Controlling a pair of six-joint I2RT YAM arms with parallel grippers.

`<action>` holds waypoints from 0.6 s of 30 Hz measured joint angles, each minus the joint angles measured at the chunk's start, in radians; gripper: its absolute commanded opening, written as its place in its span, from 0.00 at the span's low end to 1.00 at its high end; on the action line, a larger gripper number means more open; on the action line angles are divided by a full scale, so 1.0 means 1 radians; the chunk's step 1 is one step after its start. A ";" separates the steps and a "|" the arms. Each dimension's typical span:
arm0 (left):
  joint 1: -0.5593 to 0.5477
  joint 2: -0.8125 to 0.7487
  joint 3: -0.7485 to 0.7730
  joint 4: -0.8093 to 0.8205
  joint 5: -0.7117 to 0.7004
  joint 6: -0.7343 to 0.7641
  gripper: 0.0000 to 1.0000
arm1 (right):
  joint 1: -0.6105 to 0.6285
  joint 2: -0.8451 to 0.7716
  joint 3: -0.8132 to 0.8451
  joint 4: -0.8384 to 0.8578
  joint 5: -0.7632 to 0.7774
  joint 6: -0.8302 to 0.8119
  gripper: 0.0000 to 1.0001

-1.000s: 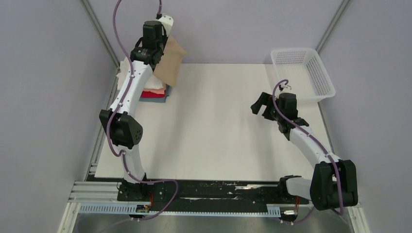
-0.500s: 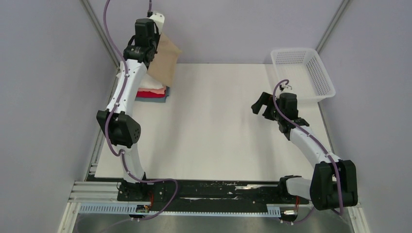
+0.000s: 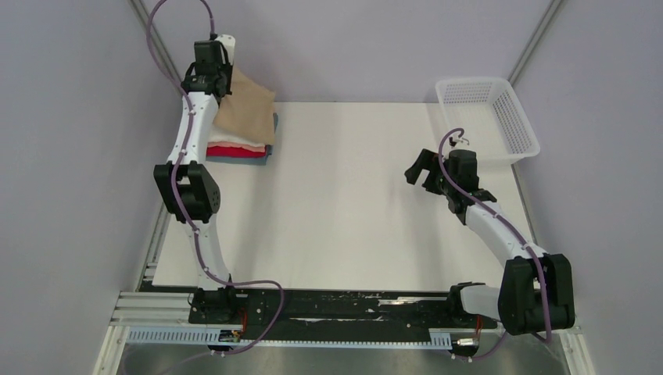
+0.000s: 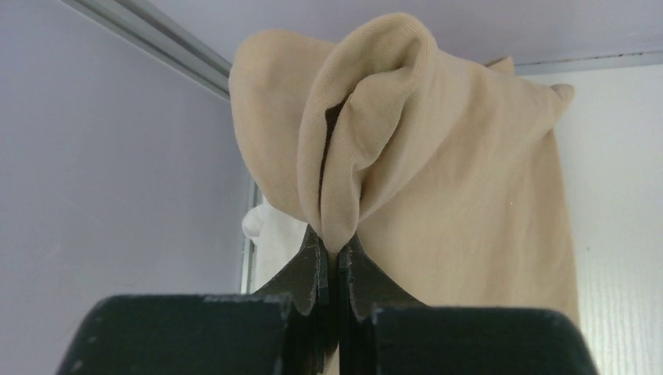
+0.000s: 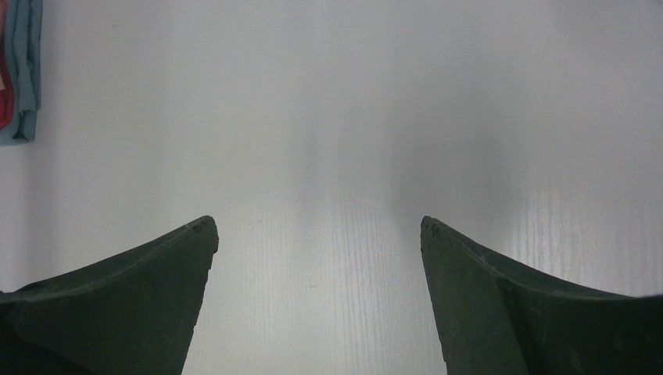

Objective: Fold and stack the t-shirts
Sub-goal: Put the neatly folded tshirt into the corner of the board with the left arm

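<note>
The left wrist view shows up close what the overhead view cannot. The left fingers (image 4: 320, 269) are pressed together on a bunched fold of the tan shirt (image 4: 453, 180), which hangs from them, and a bit of white cloth (image 4: 274, 234) shows behind it.

From overhead, the left fingers (image 3: 211, 69) are at the far left corner of the table (image 3: 352, 219). The tan shirt (image 3: 246, 109) spreads above the stack of folded shirts (image 3: 234, 151) and hides most of it. Whether it rests on the stack I cannot tell.

The right wrist view shows the right fingers (image 5: 141, 305) spread wide apart over bare white table (image 5: 336, 117), with the stack's red and blue-grey edge (image 5: 19, 78) at the far left. Overhead, the right fingers (image 3: 417, 168) hang right of the middle.

The walls are pale lilac with metal posts in the far corners. A white mesh basket (image 3: 522, 133) stands at the far right corner, well apart from the left arm.
</note>
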 measured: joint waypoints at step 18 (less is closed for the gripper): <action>0.170 0.045 -0.099 0.078 0.194 -0.017 0.15 | 0.000 0.017 0.000 -0.004 0.019 0.000 1.00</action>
